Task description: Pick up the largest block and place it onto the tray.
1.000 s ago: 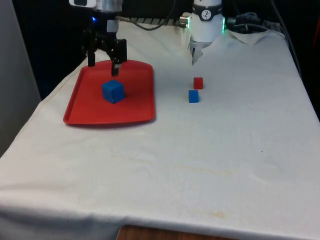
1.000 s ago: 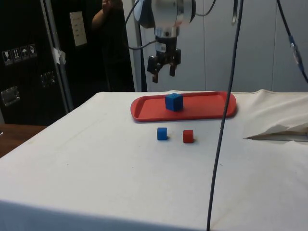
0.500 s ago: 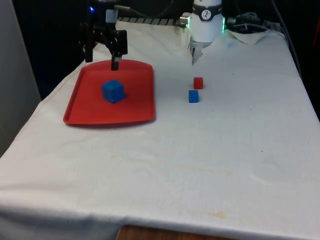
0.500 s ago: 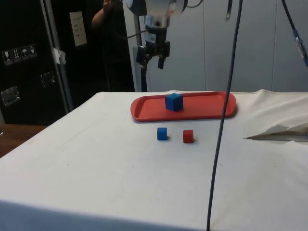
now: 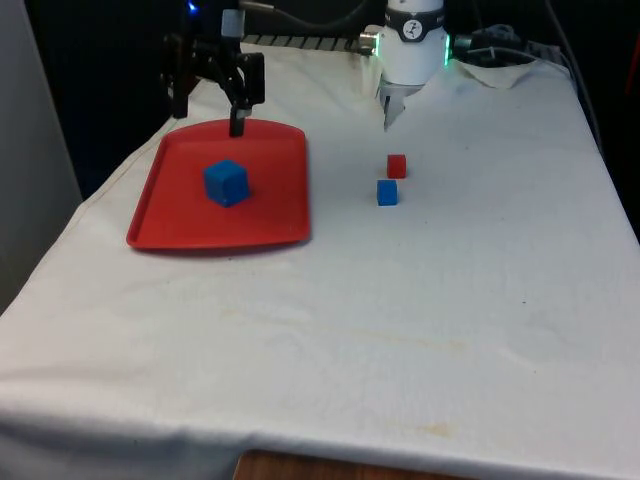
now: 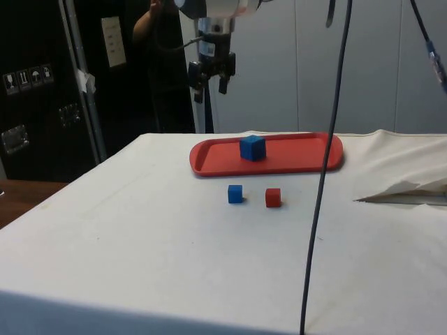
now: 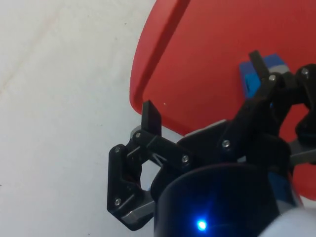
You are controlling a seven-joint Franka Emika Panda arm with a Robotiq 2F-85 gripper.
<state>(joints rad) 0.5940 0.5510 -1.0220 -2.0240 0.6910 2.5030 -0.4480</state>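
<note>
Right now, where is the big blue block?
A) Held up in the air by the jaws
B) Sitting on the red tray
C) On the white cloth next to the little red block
B: the big blue block rests on the red tray, while the gripper hangs open and empty above the tray's near edge.

Front, side, perhaps-overhead wrist; shared tray.
</note>
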